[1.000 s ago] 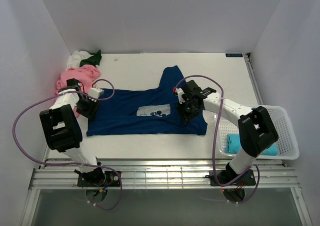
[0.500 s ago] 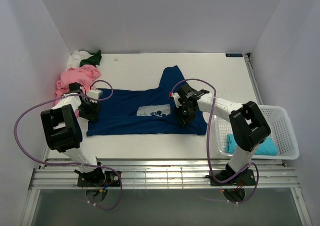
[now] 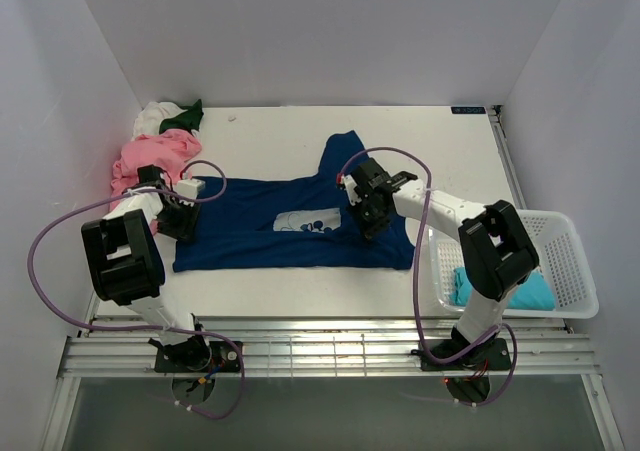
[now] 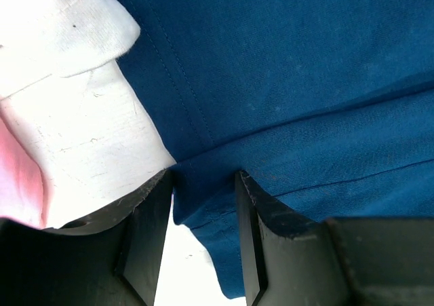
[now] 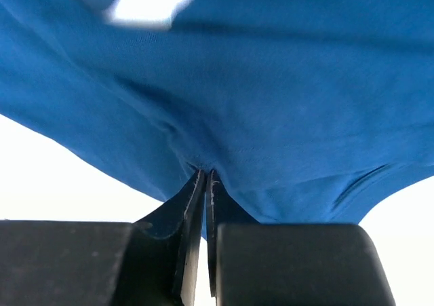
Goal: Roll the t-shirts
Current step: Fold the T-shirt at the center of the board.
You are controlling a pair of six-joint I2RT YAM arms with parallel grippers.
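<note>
Print (image 3: 308, 221) on dark blue t-shirt (image 3: 255, 243) (any lettering illegible)

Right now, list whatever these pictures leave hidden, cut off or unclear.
- Print on the blue t-shirt: too small to read in the top view; blurred and cut off by the top edge in the right wrist view.
- Teal cloth in the basket: top view, the right arm covers part.
- Pink shirt: left wrist view, cut off by the left edge, washed out.
</note>
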